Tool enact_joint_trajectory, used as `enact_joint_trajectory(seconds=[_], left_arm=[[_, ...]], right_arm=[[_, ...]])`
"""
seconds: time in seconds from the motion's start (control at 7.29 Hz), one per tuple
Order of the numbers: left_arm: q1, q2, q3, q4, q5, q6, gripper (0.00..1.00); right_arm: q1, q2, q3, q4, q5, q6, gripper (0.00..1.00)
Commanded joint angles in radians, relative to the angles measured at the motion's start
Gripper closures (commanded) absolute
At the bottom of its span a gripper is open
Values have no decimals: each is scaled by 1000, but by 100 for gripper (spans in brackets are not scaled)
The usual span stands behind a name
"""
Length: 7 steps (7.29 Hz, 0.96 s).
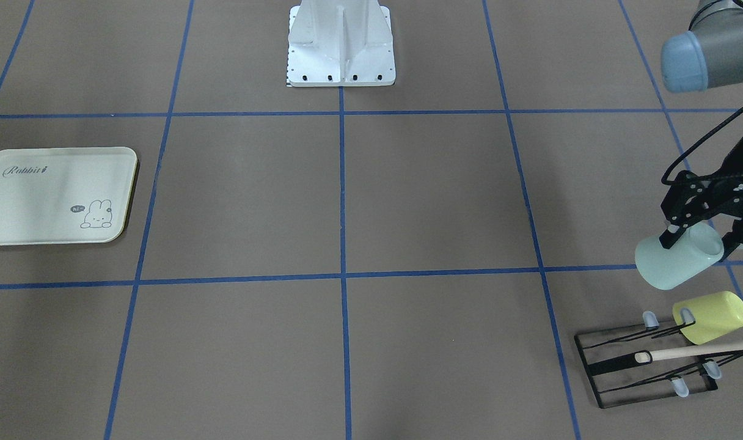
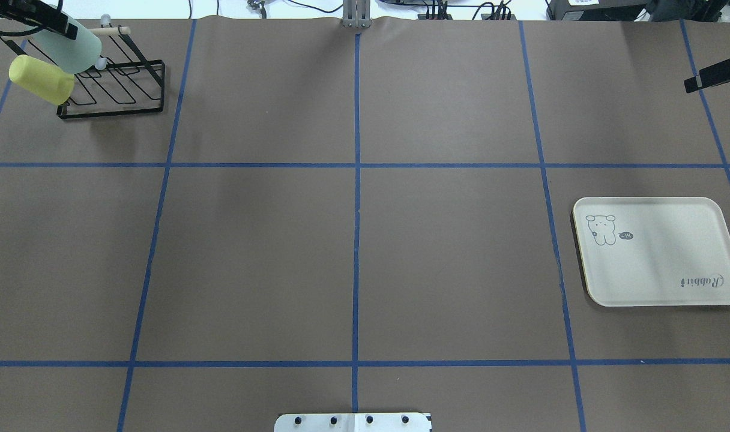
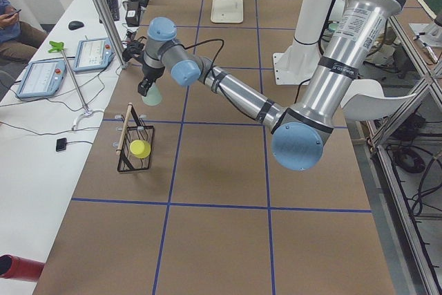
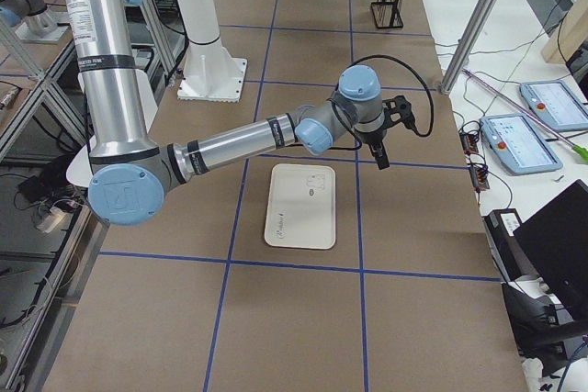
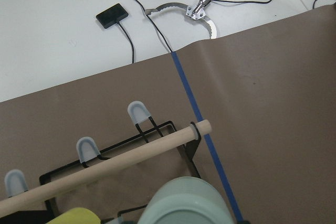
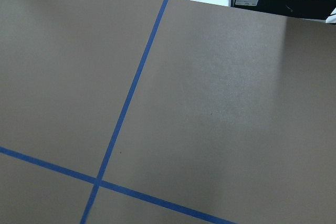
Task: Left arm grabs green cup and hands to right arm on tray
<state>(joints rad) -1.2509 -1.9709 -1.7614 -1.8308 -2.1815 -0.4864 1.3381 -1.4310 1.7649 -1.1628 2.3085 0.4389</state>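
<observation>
My left gripper (image 1: 701,239) is shut around the base end of the pale mint-green cup (image 1: 674,264) and holds it tilted in the air just above the black wire rack (image 1: 646,366). The cup also shows in the overhead view (image 2: 74,47), the exterior left view (image 3: 152,94) and, as its base, in the left wrist view (image 5: 186,205). The cream Rabbit tray (image 2: 659,264) lies flat and bare on the robot's right side (image 1: 41,201). My right gripper (image 2: 716,73) hovers beyond the tray near the table edge; only a black part shows, so I cannot tell whether it is open or shut.
A yellow-green cup (image 1: 710,316) hangs on the rack, right below the held cup (image 2: 41,78). The rack has a wooden dowel (image 5: 105,163) along its top. The white robot base (image 1: 341,46) stands at mid-table. Blue tape lines cross the brown table.
</observation>
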Motion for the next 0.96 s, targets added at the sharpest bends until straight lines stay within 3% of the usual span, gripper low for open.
enact_joint_trajectory(seconds=[0.0,0.14,0.41,0.82], left_arm=[[10,-32,-26,1,-1,-148,88],[24,-40,-29,-40,-4,-178,88],[57,-43,-36,-129,-3,-268,88],[146,-123,-38,-303,-1,-654,89]], right_arm=[[-28,3,10,103,2,154,0],[-66,17,7,182,-1,266,0],[-112,105,10,227,-1,439,0],[-207,141,4,557,-15,773,0]])
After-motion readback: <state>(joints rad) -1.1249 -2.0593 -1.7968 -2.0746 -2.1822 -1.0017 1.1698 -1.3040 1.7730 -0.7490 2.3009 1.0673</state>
